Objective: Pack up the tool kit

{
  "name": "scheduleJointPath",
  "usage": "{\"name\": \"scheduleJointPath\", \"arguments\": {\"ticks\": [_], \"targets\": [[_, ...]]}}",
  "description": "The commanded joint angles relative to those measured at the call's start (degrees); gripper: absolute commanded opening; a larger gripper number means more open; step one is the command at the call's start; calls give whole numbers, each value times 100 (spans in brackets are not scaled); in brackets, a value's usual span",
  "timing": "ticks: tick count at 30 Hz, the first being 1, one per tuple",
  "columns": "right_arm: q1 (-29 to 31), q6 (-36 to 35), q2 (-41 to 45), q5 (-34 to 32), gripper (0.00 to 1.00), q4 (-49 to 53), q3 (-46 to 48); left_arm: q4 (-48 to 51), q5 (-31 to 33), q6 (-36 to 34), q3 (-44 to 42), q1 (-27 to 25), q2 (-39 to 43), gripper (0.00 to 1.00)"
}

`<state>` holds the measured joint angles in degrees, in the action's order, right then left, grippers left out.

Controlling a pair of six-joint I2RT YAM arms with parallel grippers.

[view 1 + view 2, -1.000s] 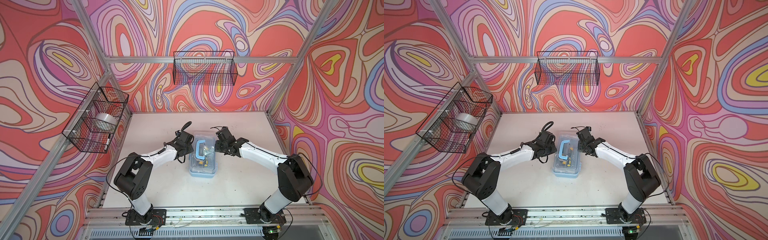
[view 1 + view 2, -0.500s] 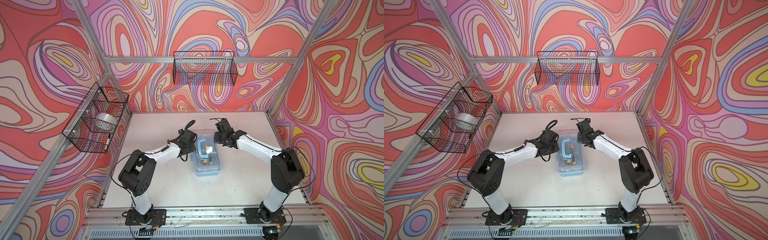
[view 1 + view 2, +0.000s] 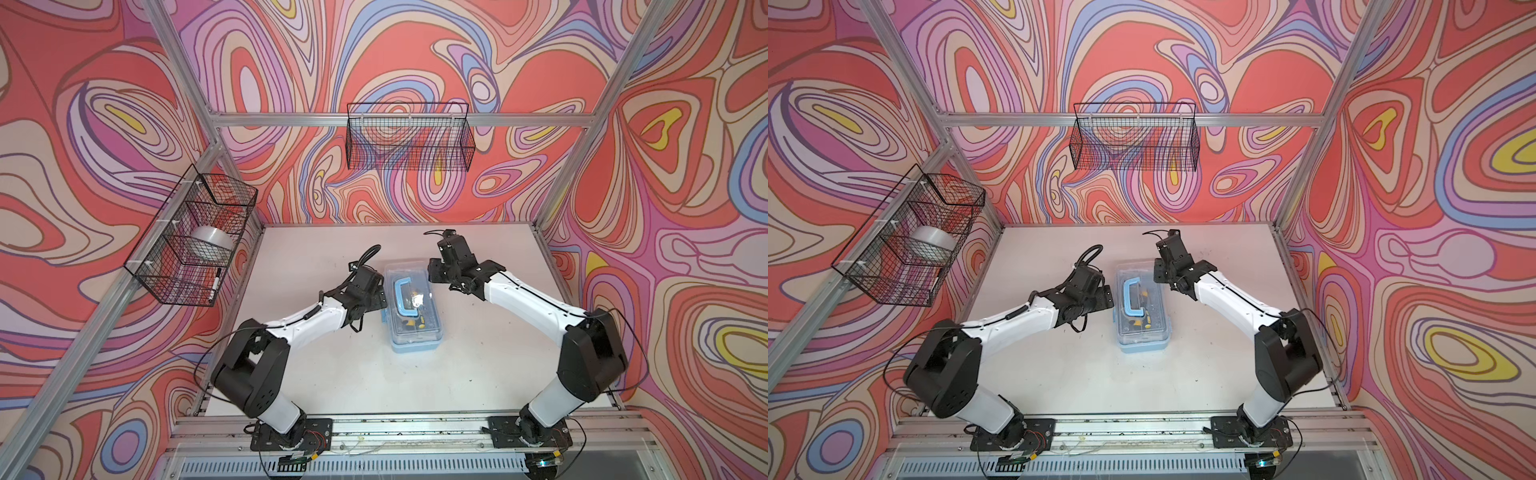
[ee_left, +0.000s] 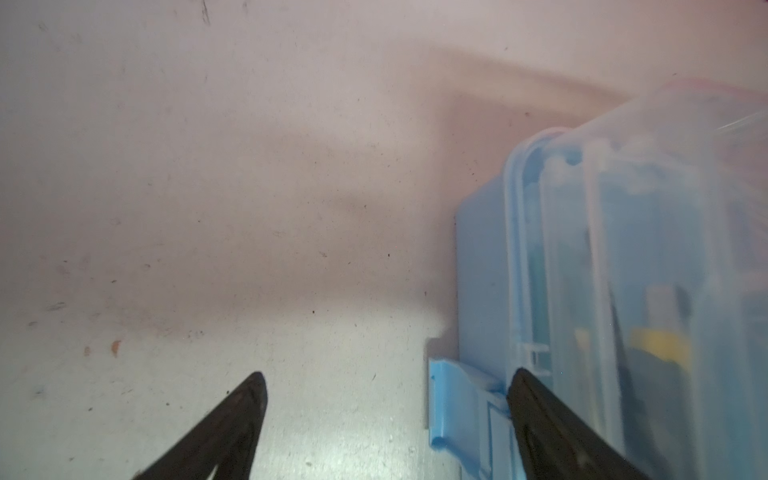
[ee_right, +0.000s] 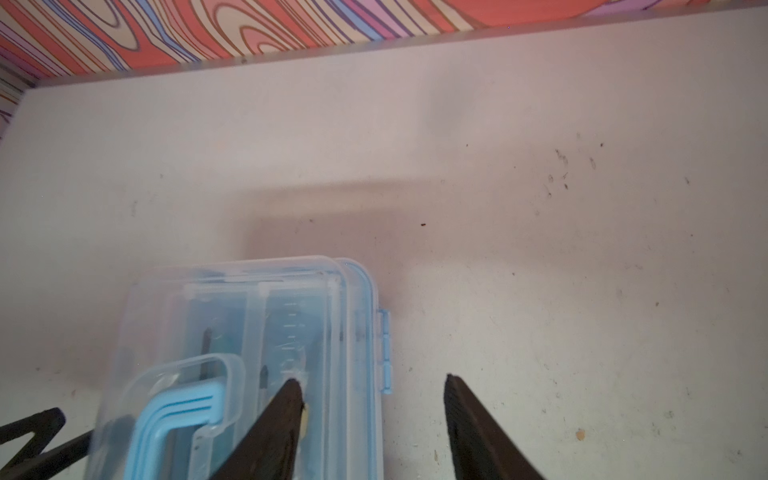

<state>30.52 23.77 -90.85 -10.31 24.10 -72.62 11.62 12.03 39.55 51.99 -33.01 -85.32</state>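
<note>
The tool kit (image 3: 411, 328) (image 3: 1144, 332) lies in the middle of the white table with its clear lid down and its blue handle (image 3: 400, 297) (image 5: 183, 415) flat on top. Yellow and dark tools show through the lid. My left gripper (image 3: 379, 298) (image 4: 387, 374) stands open at the kit's left side. One of its fingers is by the lid (image 4: 623, 249) and the other over bare table, with the blue latch (image 4: 453, 403) between them. At the far right corner my right gripper (image 3: 435, 271) (image 5: 372, 378) is open, astride the hinge edge (image 5: 384, 349).
A black wire basket (image 3: 183, 249) on the left wall holds a white bowl and a marker (image 3: 214, 282). Another wire basket (image 3: 409, 137) hangs on the back wall. Aluminium frame posts border the table (image 3: 478, 365).
My left gripper's jaws have sprung wide apart beside the latch. The right gripper's jaws have also widened. The kit has slid slightly to the right.
</note>
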Motion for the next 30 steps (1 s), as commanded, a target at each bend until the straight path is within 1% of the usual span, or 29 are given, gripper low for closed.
{"name": "scheduleJointPath", "arguments": {"ticks": [1,2,4,6,8,10,11,13,14,15,17,19,24,26,30], "targets": [[17,-137,635,259,60,-352,362,-623,43,-442,-703,-14,796,91],[15,-88,792,262,61,-446,484,-800,-1,-522,-952,-20,1009,91],[15,38,1029,168,61,-548,689,-1113,-61,-685,-1515,-32,1429,100],[17,90,1183,139,61,-621,868,-1441,-224,-806,-2013,-55,1752,100],[17,145,1277,180,60,-752,1073,-1656,-319,-665,-2508,-65,1988,100],[15,259,1284,290,60,-864,1209,-1936,-778,-717,-2831,-85,2159,100],[15,318,1273,292,60,-886,1242,-2319,-889,-783,-3058,-126,2235,100],[14,226,1276,494,59,-1083,1377,-3188,-725,-901,-3624,-303,2410,100],[15,209,1259,538,57,-1140,1397,-3307,-641,-894,-3712,-319,2423,100],[15,222,1226,558,55,-1150,1400,-3414,-611,-976,-3763,-320,2364,100],[15,198,1160,563,54,-1233,1419,-3496,-540,-1071,-3753,-333,2172,99],[19,182,1099,535,54,-1271,1425,-3799,-509,-1125,-3834,-379,1975,99],[11,172,996,449,54,-1373,1558,-4294,-40,-1369,-3796,-760,1450,98],[15,197,981,468,54,-1412,1623,-4498,65,-1380,-3748,-819,1195,98],[15,197,968,537,53,-1433,1687,-4855,111,-1402,-3643,-854,686,97]]}}
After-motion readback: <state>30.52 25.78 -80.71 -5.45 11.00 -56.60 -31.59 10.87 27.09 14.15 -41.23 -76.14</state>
